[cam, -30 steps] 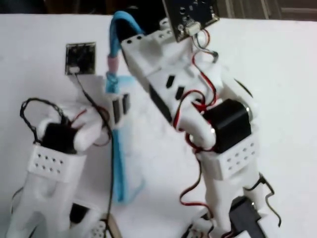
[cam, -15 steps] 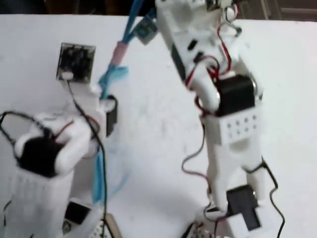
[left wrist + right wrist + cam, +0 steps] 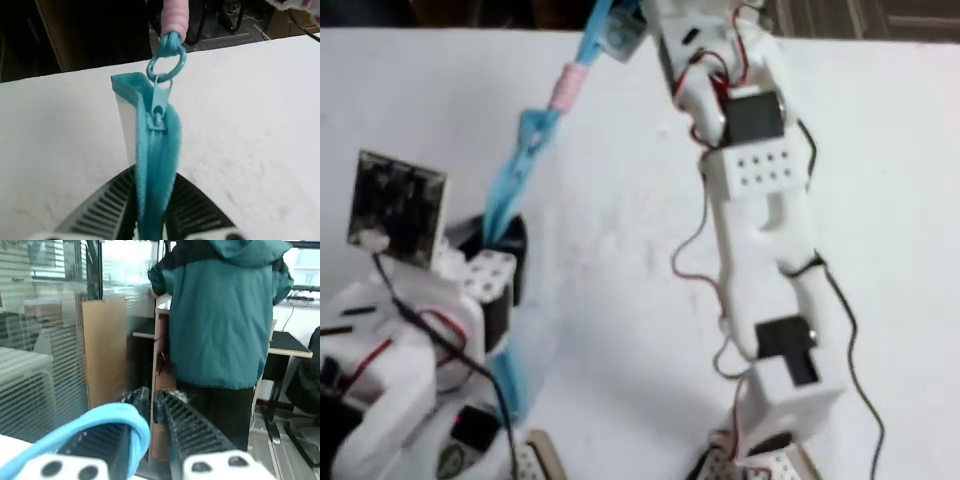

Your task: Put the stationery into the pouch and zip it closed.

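Nearest, at about 8 o'clock on the table (image 3: 620, 250), the left fingers (image 3: 192, 207) are clamped partway along the pouch (image 3: 150, 150). They pinch its teal zip edge, so it stands on edge instead of lying flat. This grip reads as an anchor: one part has to be fixed while the other is pulled.

From there the pouch runs taut toward 12 o'clock. At its far corner sits the zip slider (image 3: 159, 102), and the teeth between it and the left fingers meet. By my judgement the zip is closed or very nearly so.

A ring (image 3: 167, 62) hangs from the slider, with a pink sleeve (image 3: 175, 12) beyond it. A blue strap (image 3: 90, 427) leads on to the right fingers (image 3: 190, 430) at the table's 12 o'clock edge. These are drawn close together, with the strap looped over one and pinched into the slit between them. Pulling along the line of the zip would explain why everything lies in one straight line.

The left wrist view shows the slider and the meeting teeth, which the high view gives as a plain blue band. The high view shows the whole stretch between the arms, with the right arm (image 3: 760, 250) reaching up from 5 o'clock. The right wrist view shows how the strap sits in the fingers. Whether the stationery is inside, I cannot tell.
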You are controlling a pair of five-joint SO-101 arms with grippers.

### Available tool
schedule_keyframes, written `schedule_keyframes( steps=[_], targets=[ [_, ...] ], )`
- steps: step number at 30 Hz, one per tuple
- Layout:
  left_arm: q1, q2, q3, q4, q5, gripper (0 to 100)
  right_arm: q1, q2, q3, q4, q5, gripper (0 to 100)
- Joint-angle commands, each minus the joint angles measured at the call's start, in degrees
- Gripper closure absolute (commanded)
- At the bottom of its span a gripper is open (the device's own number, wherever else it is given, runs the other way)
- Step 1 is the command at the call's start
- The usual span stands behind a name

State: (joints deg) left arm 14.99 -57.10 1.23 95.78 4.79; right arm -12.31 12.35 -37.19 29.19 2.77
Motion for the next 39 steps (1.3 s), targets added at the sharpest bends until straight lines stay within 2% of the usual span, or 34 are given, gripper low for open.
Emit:
schedule_keyframes(
  steps=[1,10,17,28,31,35,39],
  targets=[
    [0.31,-2.51,-7.91,3.78,-0.35,98,7.78,4.62,-1.23,-3.21,0.26,98.2],
    [0.40,-2.51,-24.00,4.92,-0.35,98,12.97,19.65,-3.69,-7.60,0.44,98.2],
    [0.40,-2.42,-32.62,5.54,-0.35,98,17.89,33.27,-18.02,-0.13,0.44,98.2],
    [0.31,-2.42,-30.42,5.27,-0.44,98,15.96,37.05,-40.35,25.36,0.97,98.1],
    [-0.04,-2.15,-29.98,5.27,-1.05,98,14.20,36.53,-42.55,33.10,5.71,98.1],
    [-0.13,1.27,-24.26,2.90,-6.59,98,11.12,36.53,-50.46,48.04,7.74,98.1],
    [-0.13,5.41,-19.52,0.00,-7.74,98,5.67,36.18,-58.99,65.45,7.74,95.8]
  ],
)
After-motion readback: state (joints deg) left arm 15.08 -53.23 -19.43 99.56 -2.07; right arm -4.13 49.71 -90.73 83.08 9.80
